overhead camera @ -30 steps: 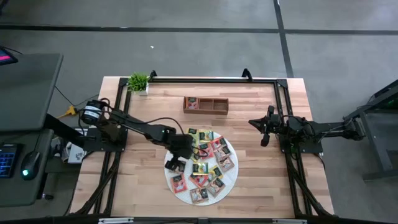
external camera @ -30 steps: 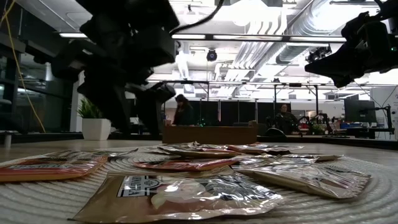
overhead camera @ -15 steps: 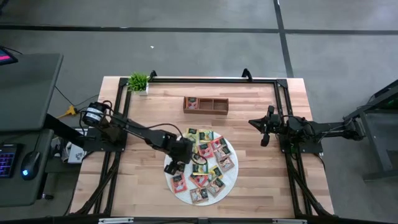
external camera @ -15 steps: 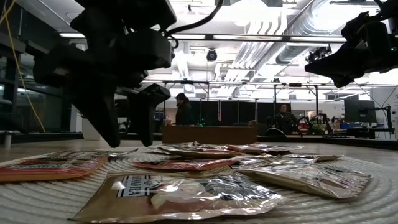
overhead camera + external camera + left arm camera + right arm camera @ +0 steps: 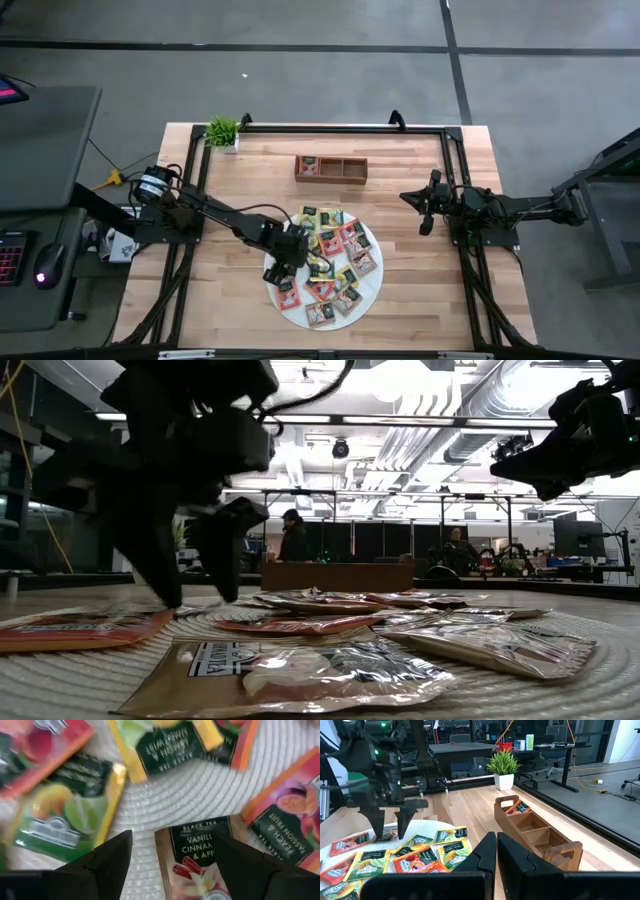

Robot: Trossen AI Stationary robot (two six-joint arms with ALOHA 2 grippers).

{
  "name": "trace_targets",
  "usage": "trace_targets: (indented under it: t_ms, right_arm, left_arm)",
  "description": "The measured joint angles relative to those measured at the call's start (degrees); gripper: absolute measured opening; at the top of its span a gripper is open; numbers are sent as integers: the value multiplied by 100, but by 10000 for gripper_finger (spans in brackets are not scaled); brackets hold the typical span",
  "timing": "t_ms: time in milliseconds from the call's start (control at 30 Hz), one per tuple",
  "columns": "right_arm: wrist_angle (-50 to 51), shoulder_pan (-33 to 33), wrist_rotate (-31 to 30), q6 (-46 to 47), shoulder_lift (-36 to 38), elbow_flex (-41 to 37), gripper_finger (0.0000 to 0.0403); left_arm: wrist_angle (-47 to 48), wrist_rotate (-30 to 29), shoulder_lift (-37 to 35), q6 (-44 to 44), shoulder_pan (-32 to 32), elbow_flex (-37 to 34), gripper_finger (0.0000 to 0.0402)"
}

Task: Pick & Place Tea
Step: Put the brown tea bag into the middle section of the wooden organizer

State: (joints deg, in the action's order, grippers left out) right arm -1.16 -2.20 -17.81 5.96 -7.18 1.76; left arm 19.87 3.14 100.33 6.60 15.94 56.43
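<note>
Tea packets, assorted red, pink, green, yellow and dark wrappers, lie scattered flat over the round white mat at the near middle of the desk; one packet already sits in the end compartment of the wooden tray that lies nearer the left arm, the tray standing beyond the mat. Left pincer is spread wide and lowered over the mat's left edge, fingers pointing down. In the left wrist view a dark packet marked vanilla and cinnamon lies directly between and just ahead of the two fingertips, its long edges running roughly in line with the fingers, so the fingers appear to straddle its width; a green lime packet and a peach packet lie just beside it on either flank. Judged the likely target, and the left arm is far nearer than the right. Right pincer, closed and holding nothing, waits raised at the desk's right side, well apart from the mat.
</note>
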Motion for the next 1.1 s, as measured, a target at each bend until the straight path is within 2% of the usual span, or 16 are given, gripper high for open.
trace_targets:
  t_ms: [467,1100]
  right_arm:
    - [-1,0,-1,1,0,0,12]
    - [1,0,-1,0,0,0,12]
  left_arm:
    - [-17,-172,173,-86,61,26,263]
    - [-105,-136,335,-183,55,19,114]
